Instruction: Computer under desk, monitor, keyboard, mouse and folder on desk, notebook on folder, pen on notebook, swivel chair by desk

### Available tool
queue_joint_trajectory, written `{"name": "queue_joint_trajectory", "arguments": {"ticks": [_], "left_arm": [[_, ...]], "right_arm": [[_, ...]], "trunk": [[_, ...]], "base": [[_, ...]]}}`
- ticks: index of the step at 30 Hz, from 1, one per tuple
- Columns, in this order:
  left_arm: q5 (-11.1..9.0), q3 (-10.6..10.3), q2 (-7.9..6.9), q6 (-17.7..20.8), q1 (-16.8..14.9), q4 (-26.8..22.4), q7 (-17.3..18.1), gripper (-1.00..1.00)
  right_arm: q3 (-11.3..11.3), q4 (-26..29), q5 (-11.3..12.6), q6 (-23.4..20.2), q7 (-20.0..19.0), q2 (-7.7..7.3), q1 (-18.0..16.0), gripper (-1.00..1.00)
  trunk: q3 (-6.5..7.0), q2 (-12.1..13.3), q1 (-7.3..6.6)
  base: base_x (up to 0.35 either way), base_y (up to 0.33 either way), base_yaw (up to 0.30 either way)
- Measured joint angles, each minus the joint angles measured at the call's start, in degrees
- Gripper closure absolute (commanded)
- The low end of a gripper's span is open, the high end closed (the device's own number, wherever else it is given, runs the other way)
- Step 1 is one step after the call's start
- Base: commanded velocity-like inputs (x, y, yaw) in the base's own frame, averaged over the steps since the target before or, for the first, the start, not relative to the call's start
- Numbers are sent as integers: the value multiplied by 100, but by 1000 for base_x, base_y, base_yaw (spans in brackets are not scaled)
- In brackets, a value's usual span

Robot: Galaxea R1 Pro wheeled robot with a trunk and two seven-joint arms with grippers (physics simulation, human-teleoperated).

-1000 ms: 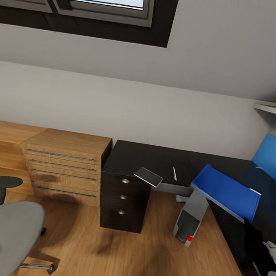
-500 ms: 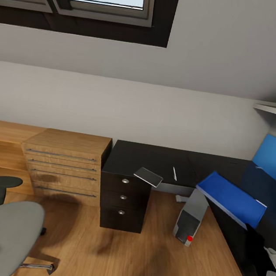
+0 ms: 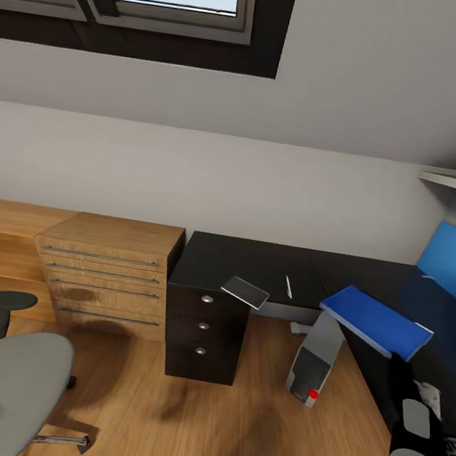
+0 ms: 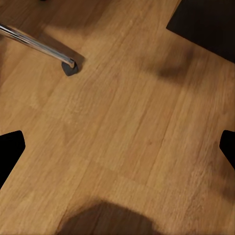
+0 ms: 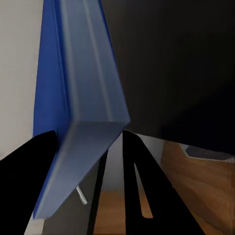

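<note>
Right end effector (image 5: pixel 90 147) clamped on one blue folder (image 3: pixel 375 321) over the worktop (image 3: pixel 252 264) — one pen (image 3: pixel 288 287), one computer (image 3: pixel 314 365) beneath — left end effector (image 4: pixel 117 152) spread, empty.

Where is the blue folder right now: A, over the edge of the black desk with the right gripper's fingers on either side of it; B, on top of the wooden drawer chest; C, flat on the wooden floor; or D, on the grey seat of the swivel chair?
A: the folder sits over the desk edge, and the right wrist view shows it between the right gripper fingers.
</note>
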State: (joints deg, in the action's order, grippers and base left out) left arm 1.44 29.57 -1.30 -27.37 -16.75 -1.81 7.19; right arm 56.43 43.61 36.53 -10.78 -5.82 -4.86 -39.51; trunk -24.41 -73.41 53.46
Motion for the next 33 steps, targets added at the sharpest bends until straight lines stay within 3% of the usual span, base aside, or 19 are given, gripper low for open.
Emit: {"name": "queue_joint_trajectory", "arguments": {"ticks": [8, 16, 20, 28, 33], "left_arm": [[0, 0, 0, 8, 0, -1, 0, -100], [0, 0, 0, 7, 0, -2, 0, -100], [0, 0, 0, 8, 0, -2, 0, -100], [-2, 0, 0, 1, 0, -2, 0, -100], [-1, 0, 7, -6, 0, -2, -1, -100]], "right_arm": [[-24, -192, -12, 838, 357, 237, -280, 100], [-13, -199, -29, 1402, 589, 509, -314, 100], [-6, -197, -25, 1515, 602, 560, -315, 100], [29, -211, 22, 2179, 597, 578, -315, 100], [30, -267, 336, 2269, 586, 575, -315, 100]], "trunk": [[0, 0, 0], [0, 0, 0], [0, 0, 0], [0, 0, 0], [0, 0, 0]], "base": [[0, 0, 0], [0, 0, 0], [0, 0, 0], [0, 0, 0], [0, 0, 0]]}}
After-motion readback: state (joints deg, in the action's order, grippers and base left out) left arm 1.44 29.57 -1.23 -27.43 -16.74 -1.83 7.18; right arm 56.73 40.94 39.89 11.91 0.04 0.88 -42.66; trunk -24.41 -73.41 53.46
